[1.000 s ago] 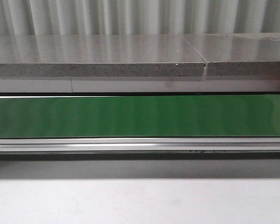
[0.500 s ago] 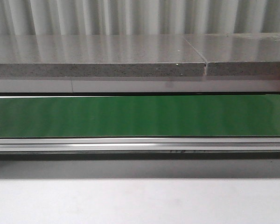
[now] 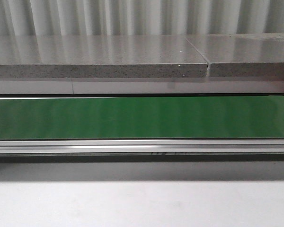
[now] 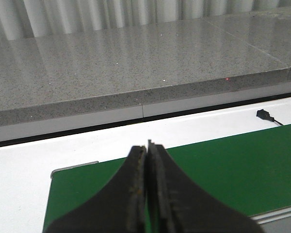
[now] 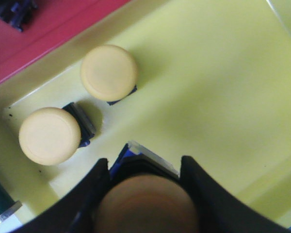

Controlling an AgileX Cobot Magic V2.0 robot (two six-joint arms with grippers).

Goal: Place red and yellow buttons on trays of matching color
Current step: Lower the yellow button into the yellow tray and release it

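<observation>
- Our left gripper (image 4: 146, 194) sits over the green belt (image 4: 223, 170), fingers pressed together with nothing between them; no button shows on the belt in the front view, so we have nothing to pick there yet.
- Our right gripper (image 5: 145, 194) pinches a yellow button (image 5: 145, 206) just above the yellow tray (image 5: 208, 87).
- The yellow tray already holds two buttons (image 5: 108, 72) lying near its corner, close to each other and not far from the held one.
- We judge the main risk is releasing too high: the button could bounce, tip, or knock its neighbours.
- The red tray (image 5: 48, 29) borders the yellow tray; something dark lies in it, too blurred to name.
</observation>
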